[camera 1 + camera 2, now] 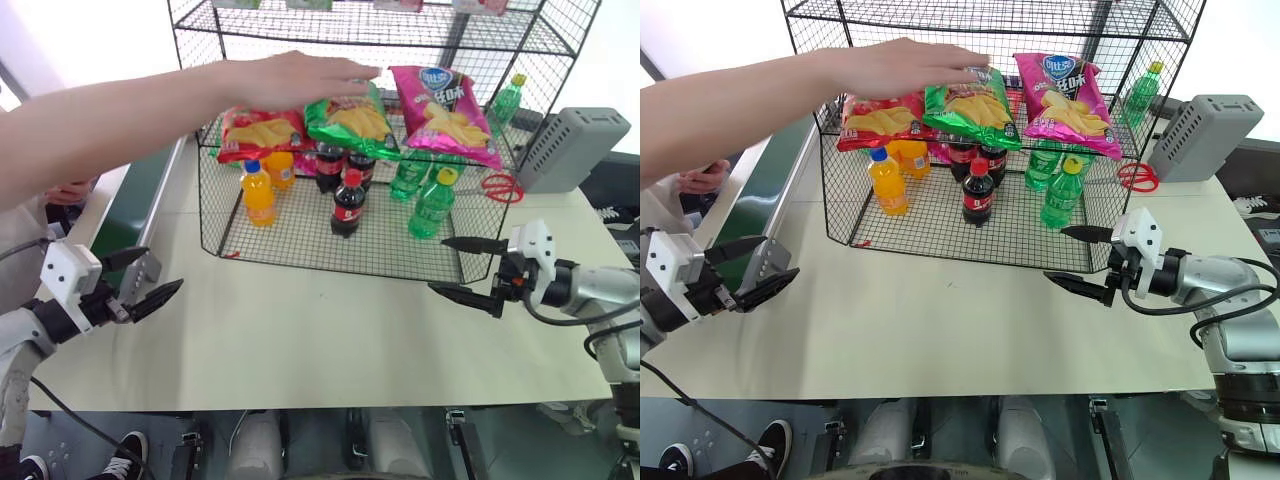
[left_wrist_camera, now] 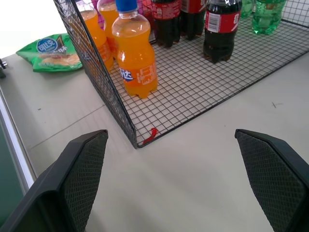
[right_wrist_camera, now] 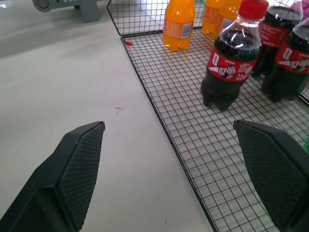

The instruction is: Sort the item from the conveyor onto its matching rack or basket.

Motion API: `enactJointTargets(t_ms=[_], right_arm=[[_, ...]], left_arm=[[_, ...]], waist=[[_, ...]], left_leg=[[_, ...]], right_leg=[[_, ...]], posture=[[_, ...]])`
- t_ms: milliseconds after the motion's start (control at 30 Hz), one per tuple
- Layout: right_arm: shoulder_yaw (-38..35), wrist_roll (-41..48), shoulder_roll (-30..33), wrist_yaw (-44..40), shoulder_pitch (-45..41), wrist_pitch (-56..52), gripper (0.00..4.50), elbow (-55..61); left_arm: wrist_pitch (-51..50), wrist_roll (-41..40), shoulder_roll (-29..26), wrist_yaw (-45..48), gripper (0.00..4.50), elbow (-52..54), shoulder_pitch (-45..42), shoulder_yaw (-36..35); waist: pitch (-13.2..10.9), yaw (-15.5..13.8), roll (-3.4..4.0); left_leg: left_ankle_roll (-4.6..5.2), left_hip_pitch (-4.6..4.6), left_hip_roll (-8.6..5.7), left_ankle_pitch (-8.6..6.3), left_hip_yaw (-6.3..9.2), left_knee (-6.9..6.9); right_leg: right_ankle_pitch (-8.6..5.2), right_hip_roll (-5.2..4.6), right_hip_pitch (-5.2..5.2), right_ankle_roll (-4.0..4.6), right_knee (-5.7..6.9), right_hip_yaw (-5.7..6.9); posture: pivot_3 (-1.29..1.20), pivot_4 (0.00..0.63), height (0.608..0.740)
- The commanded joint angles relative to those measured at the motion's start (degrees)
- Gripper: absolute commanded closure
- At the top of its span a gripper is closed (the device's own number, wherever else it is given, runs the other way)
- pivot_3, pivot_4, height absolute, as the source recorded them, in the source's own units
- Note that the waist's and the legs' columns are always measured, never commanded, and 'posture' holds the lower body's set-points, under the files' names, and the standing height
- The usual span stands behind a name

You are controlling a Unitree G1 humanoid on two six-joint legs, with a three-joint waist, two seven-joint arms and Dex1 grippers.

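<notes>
While both pairs of black fingers stand spread as wide as they go, nothing lies between them. The left gripper [image 1: 148, 279] hangs over the pale table [image 1: 300, 340] at its left edge, pointing toward the near left corner of the black wire rack [image 1: 400, 262], empty. The right gripper [image 1: 468, 267] hovers at the rack's near right corner, its tips turned inward toward the mesh, also empty.

From the left wrist view, the left fingers [image 2: 77, 179] frame the rack's corner, where a small red tie [image 2: 148, 135] sits on the wire and an orange soda bottle [image 2: 135, 53] stands just inside. From the right wrist view, the right fingers [image 3: 268, 169] frame the mesh floor and a cola bottle [image 3: 231, 63] standing upright on it.

On the rack's lower floor stand orange soda bottles, cola bottles and green soda bottles [image 1: 432, 205], all upright. On the tier above them lie three chip bags side by side: a red bag [image 1: 262, 132] on the left, a green bag [image 1: 352, 122] in the middle, and the magenta-pink chip bag [image 1: 445, 115] on the right, tilted with its blue logo uppermost.

A person's arm [image 1: 130, 115] reaches in from the left, and the hand [image 1: 300, 78] rests on the green bag.

The conveyor [image 1: 135, 190] runs along the table's left side, its green belt partly hidden behind the arm. Another green bag [image 2: 50, 52] lies on the table outside the rack, near the belt. A grey box [image 1: 572, 148] and a red ring [image 1: 500, 186] sit to the rack's right.
</notes>
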State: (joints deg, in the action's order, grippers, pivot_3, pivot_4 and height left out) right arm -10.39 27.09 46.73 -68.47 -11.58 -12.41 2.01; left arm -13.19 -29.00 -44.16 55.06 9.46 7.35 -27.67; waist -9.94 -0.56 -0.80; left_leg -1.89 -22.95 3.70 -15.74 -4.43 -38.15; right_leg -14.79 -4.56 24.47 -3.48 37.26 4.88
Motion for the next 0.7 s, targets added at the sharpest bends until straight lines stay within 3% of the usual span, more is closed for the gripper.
enactJointTargets(t_ms=[33,700], right_arm=[[-0.16,-0.46,0.24,-0.39,-2.00,1.43,0.05,-0.88],[1.37,-0.56,-0.72,0.19,-4.20,1.21,0.05,-1.10]], left_arm=[[1.56,0.04,0.35,0.29,0.00,0.27,0.56,-0.50],[2.31,-0.27,1.15,0.39,0.00,0.65,1.21,-0.58]], waist=[[0.00,-0.03,0.00],[0.00,-0.07,0.00]], left_leg=[[0.00,0.00,0.00,0.00,0.00,0.00],[0.00,0.01,0.00,0.00,-0.01,0.00]], right_leg=[[0.00,0.00,0.00,0.00,0.00,0.00],[0.00,-0.01,-0.01,0.00,0.00,0.00]], posture=[[0.00,0.150,0.740],[0.00,0.150,0.740]])
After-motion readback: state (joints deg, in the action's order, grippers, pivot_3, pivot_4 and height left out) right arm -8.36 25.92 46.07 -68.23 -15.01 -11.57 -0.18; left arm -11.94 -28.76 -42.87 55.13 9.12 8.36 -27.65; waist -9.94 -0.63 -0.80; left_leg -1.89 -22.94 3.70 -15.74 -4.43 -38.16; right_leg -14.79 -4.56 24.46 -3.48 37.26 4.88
